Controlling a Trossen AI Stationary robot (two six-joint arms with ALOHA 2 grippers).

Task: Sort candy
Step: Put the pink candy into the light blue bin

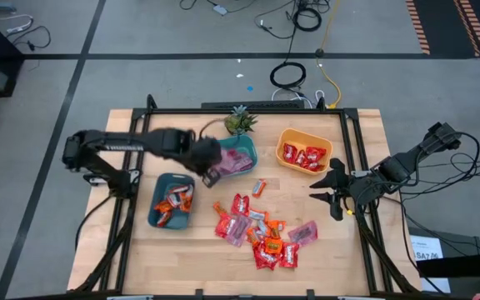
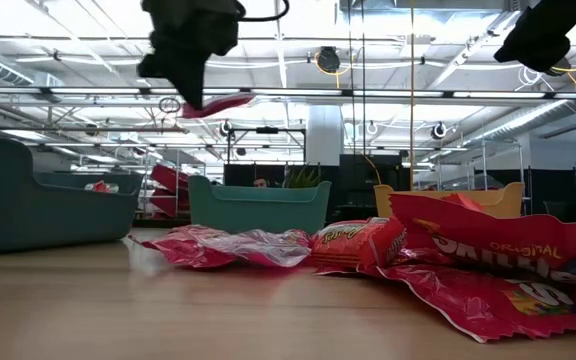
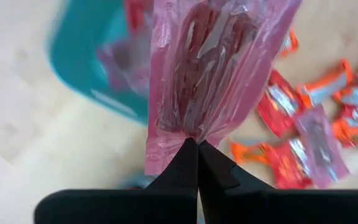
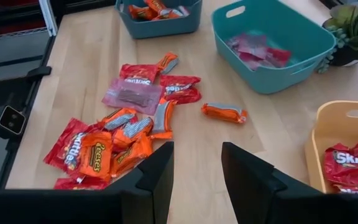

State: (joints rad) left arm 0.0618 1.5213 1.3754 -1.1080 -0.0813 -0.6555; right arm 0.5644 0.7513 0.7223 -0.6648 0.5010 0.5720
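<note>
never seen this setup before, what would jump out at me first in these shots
The pile of shiny red, orange and pink candy spread over the middle of the wooden table. Next, the left gripper, its fingers pinched shut on a pink wrapped candy held in the air by the teal bowl near the plant. The right gripper waits open at the right edge.

Tabletop [image 1: 140, 250]: light wood planks in a dark metal frame.
On it:
- teal bowl [image 1: 170, 213], left, holding orange candies;
- second teal bowl [image 1: 242, 156], far centre, holding pink candies;
- yellow bowl [image 1: 303, 138], far right, holding red candies;
- small green plant [image 1: 239, 122], far edge, just beside the second teal bowl;
- loose candy pile [image 1: 261, 236], near centre, red, orange and pink wrappers overlapping;
- single orange candy [image 1: 259, 187], apart, between pile and bowls.
</note>
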